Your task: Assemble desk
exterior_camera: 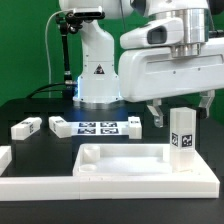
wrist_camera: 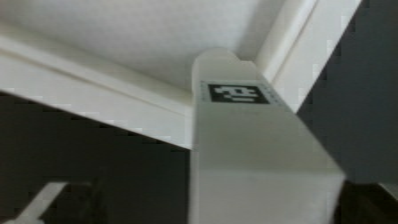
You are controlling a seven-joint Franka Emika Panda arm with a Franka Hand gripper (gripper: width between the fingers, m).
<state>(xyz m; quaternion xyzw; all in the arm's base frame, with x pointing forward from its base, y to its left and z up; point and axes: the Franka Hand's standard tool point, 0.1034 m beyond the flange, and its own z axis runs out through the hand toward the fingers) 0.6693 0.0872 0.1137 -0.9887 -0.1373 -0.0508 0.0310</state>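
The desk top (exterior_camera: 120, 160), a flat white panel with a raised rim, lies at the front of the black table. One white leg (exterior_camera: 181, 136) with a black-and-white tag stands upright at the top's near corner on the exterior view's right. My gripper (exterior_camera: 180, 108) hangs right over that leg, open, with its fingers on either side of the leg's upper end. In the wrist view the leg (wrist_camera: 249, 150) runs up between my gripper (wrist_camera: 214, 212) fingers, with a dark gap on one side, and it ends at the top's rim (wrist_camera: 107, 90). Three more legs (exterior_camera: 25, 127) (exterior_camera: 60, 126) (exterior_camera: 133, 122) lie behind the top.
The marker board (exterior_camera: 98, 128) lies flat between the loose legs, in front of the robot's white base (exterior_camera: 98, 75). Long white L-shaped border bars (exterior_camera: 8, 165) frame the table's front and the exterior view's right side, close against the desk top.
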